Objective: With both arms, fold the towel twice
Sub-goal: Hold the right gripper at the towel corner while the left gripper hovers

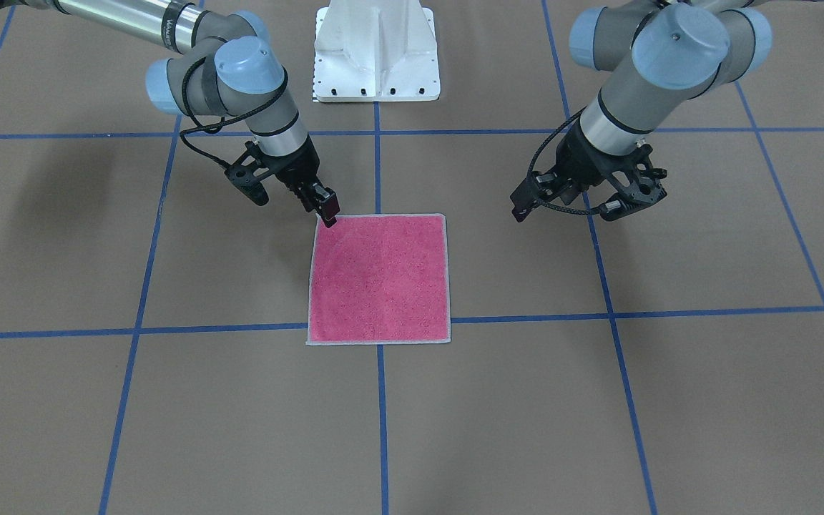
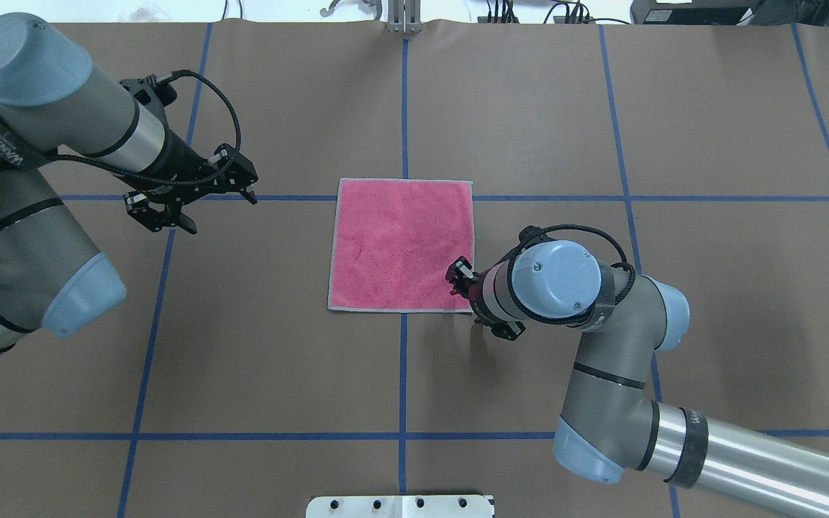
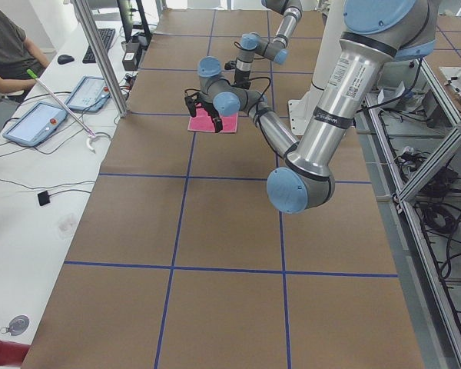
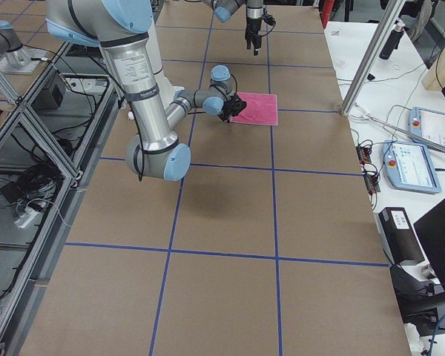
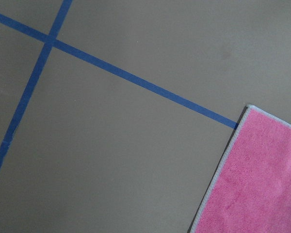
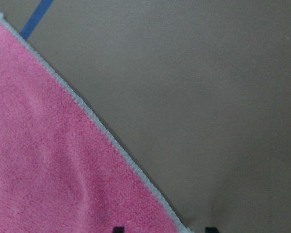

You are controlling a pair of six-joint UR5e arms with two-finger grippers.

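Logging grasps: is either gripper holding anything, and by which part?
Nothing is held. The towel lies flat; right gripper open at its corner, left gripper open, apart.

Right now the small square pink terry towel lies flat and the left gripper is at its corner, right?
No: the right gripper is at the corner of the flat pink terry towel; the left gripper hangs off to one side. The overhead exterior view shows it.

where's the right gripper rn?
Overhead view: the black two-finger right gripper is at the near-right corner of the pink square terry towel, jaws apart either side of its edge.
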